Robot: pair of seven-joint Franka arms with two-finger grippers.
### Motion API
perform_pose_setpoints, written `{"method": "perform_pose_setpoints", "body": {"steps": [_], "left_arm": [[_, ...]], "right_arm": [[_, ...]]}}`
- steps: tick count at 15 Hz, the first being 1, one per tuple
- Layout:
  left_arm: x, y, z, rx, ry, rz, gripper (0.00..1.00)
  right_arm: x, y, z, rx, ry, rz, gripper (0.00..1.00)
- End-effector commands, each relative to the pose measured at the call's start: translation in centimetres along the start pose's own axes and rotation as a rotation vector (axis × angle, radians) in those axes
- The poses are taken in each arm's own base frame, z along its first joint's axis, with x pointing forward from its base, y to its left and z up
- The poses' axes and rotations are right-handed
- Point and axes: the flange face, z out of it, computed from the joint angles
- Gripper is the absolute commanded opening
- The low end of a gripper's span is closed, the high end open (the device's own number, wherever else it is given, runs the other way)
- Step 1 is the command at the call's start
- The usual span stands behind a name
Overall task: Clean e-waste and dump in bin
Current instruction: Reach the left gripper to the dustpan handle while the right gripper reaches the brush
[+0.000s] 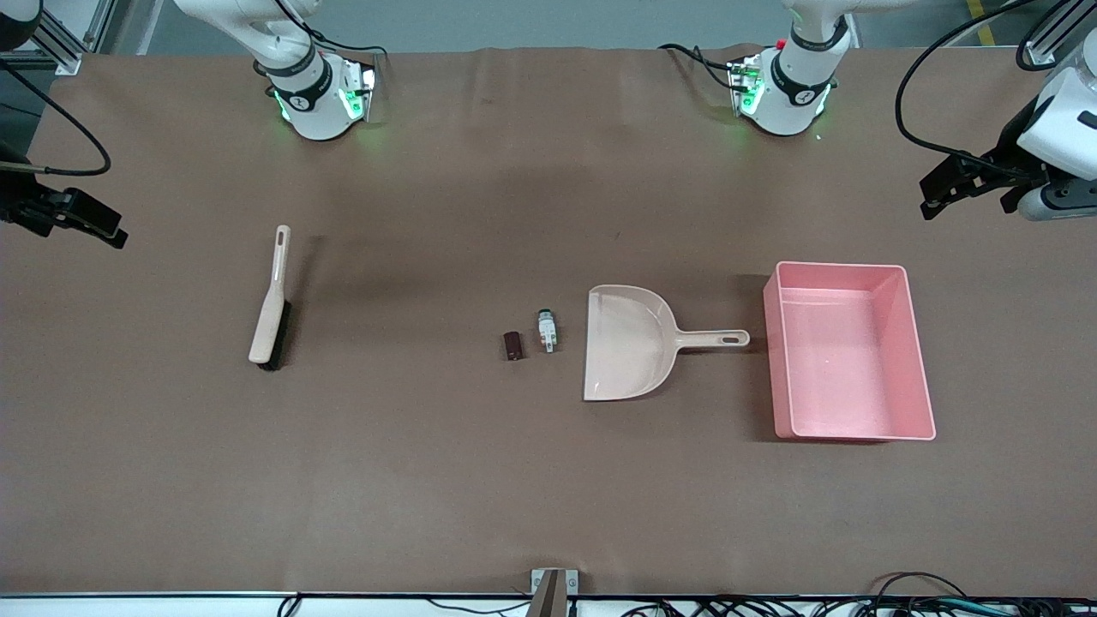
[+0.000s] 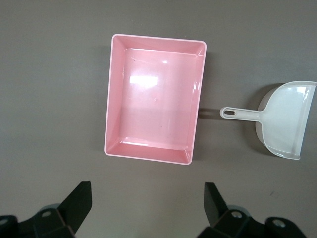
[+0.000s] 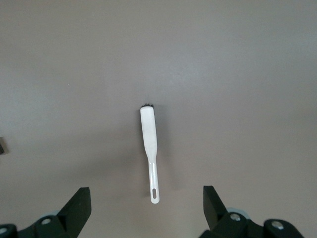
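Front view: e-waste, maroon-black block (image 1: 512, 344) and white-grey component (image 1: 547, 329), apart, just beside dustpan (image 1: 626, 343) mouth | pink bin (image 1: 847, 351) near dustpan handle, toward left arm's end | brush (image 1: 272, 298) well apart, bare cloth around | left gripper (image 2: 147, 203) spread over bin's edge | right gripper (image 3: 146, 204) spread over brush

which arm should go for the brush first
Right. The brush lies toward the right arm's end of the table and sits centred under the open right gripper. The left gripper, also open, hangs over the table by the bin and dustpan.
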Motion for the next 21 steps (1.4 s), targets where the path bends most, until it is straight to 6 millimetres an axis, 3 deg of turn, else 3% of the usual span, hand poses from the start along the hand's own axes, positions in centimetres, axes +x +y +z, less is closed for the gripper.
{"method": "perform_pose_setpoints", "body": {"steps": [1,5,9,12,17,21], "left_arm": [[-0.4,-0.3,-0.6,-0.012,0.007,0.008,1.00],[0.4,0.0,-0.6,-0.020,0.008,0.031,1.00],[2.2,1.7,3.1,-0.051,-0.012,0.175,1.00],[2.5,3.7,5.6,-0.057,-0.024,0.400,1.00],[2.3,7.3,12.6,-0.095,0.018,0.636,0.99],[2.5,13.0,19.3,-0.127,-0.009,0.874,0.97]], "right_arm": [[-0.3,0.0,0.1,0.018,-0.004,-0.009,1.00],[-0.8,0.0,-0.9,0.019,-0.002,-0.008,1.00],[-0.4,0.0,-0.4,0.021,0.004,-0.005,1.00],[-0.5,-0.2,3.7,0.061,-0.038,0.003,1.00],[-0.6,-0.3,5.7,0.057,-0.064,0.005,1.00],[-1.3,0.3,11.1,0.053,-0.097,0.028,1.00]]}}
